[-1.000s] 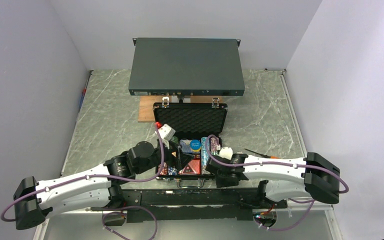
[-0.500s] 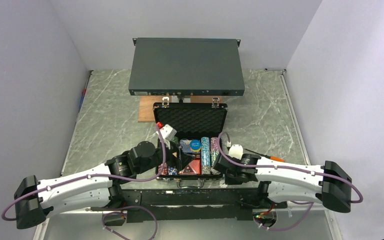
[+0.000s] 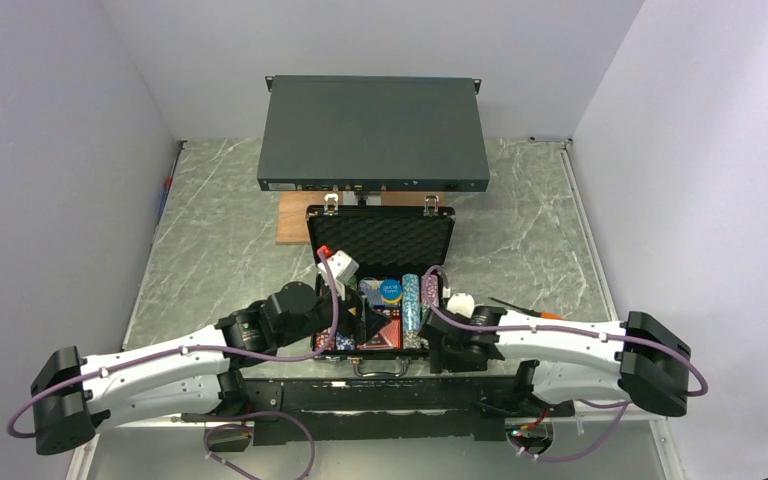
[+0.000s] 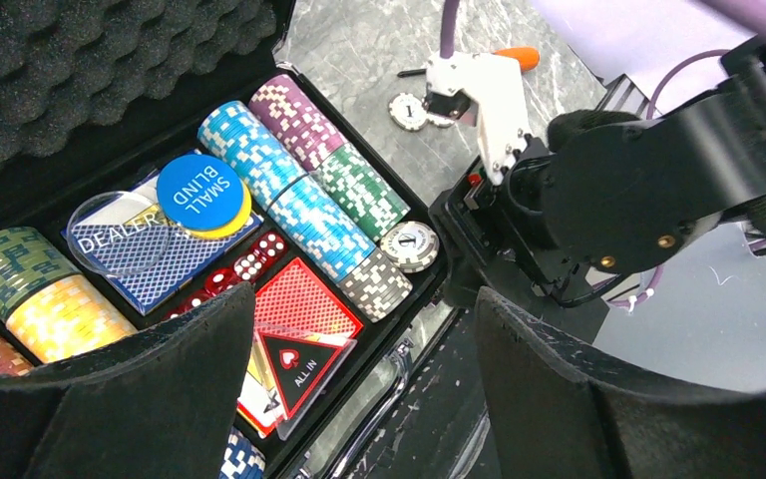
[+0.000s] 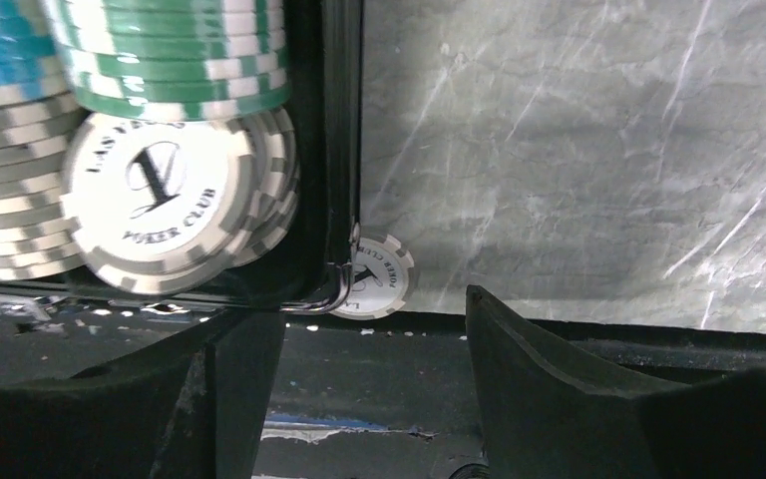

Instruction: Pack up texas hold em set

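Right gripper (image 5: 369, 329): released, fingers spread, low at the near right corner of the briefcase (image 5: 341, 120). Nothing is grasped. One loose chip (image 5: 377, 274), grey and white, lies flat on the worktop (image 5: 578, 150), touching the outside of that corner, in line with the gap between the fingers.

Just inside the corner, a grey-white "Poker Club" chip (image 5: 155, 205) leans against the near end of its row.

Left gripper (image 4: 364, 299): released, holding nothing, hovering over the near middle of the open case.

Case contents, left wrist view:
- near: "ALL IN" triangle (image 4: 294, 364), red card deck (image 4: 304, 299), red dice (image 4: 249, 264)
- right side: chip rows side by side, blue (image 4: 289, 190), purple (image 4: 294, 105), green (image 4: 364, 190)
- centre: blue "SMALL BLIND" disc (image 4: 199, 190) on a yellow one, beside the "DEALER" disc (image 4: 125, 235), both atop a blue deck

On the worktop right of the case: two more chips, then the orange-handled screwdriver (image 4: 514, 58).

The foam-lined lid (image 3: 380, 240) stands open at the far side. Behind it are a wooden board (image 3: 290, 218) and a dark grey rack box (image 3: 373, 135).
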You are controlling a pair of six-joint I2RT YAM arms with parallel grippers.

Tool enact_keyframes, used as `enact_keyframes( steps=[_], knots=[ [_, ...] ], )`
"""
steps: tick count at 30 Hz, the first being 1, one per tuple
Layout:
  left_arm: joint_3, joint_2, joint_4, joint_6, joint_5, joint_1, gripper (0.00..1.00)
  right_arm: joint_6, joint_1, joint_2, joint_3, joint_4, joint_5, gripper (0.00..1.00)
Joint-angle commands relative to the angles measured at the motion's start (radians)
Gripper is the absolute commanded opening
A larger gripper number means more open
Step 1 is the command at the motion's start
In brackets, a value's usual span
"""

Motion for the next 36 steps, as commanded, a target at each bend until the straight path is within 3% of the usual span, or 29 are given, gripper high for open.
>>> enact_keyframes(
  steps=[1,7,15,19,21,26,29,33,36],
  knots=[
    [0.028,-0.035,0.01,-0.01,0.011,0.006,0.83,0.024,-0.004,0.054,-0.018,0.011,0.036,0.68],
    [0.006,-0.069,0.005,-0.013,0.003,0.007,0.83,0.11,-0.053,-0.002,-0.048,-0.07,0.053,0.57],
    [-0.003,-0.107,-0.009,-0.014,0.002,0.009,0.83,0.026,-0.466,-0.106,-0.13,0.055,-0.016,0.54],
    [-0.006,-0.131,-0.024,-0.016,0.005,0.009,0.83,-0.012,-0.577,-0.038,-0.026,-0.029,0.122,0.49],
    [-0.008,-0.143,-0.037,-0.02,0.007,0.009,0.83,-0.073,-0.583,-0.024,0.042,-0.062,0.138,0.4],
    [-0.039,-0.17,-0.018,-0.029,-0.011,0.009,0.83,-0.143,-0.576,-0.119,0.015,-0.11,-0.017,0.39],
    [-0.053,-0.169,0.006,-0.035,-0.004,0.01,0.83,-0.167,-0.576,-0.234,-0.039,-0.088,-0.191,0.28],
    [-0.035,-0.138,0.018,-0.031,0.02,0.013,0.83,-0.149,-0.575,-0.255,-0.095,-0.005,-0.46,0.12],
    [-0.006,-0.117,0.001,-0.021,0.033,0.013,0.84,-0.135,-0.569,-0.277,-0.125,0.087,-0.524,0.06]
  ],
)
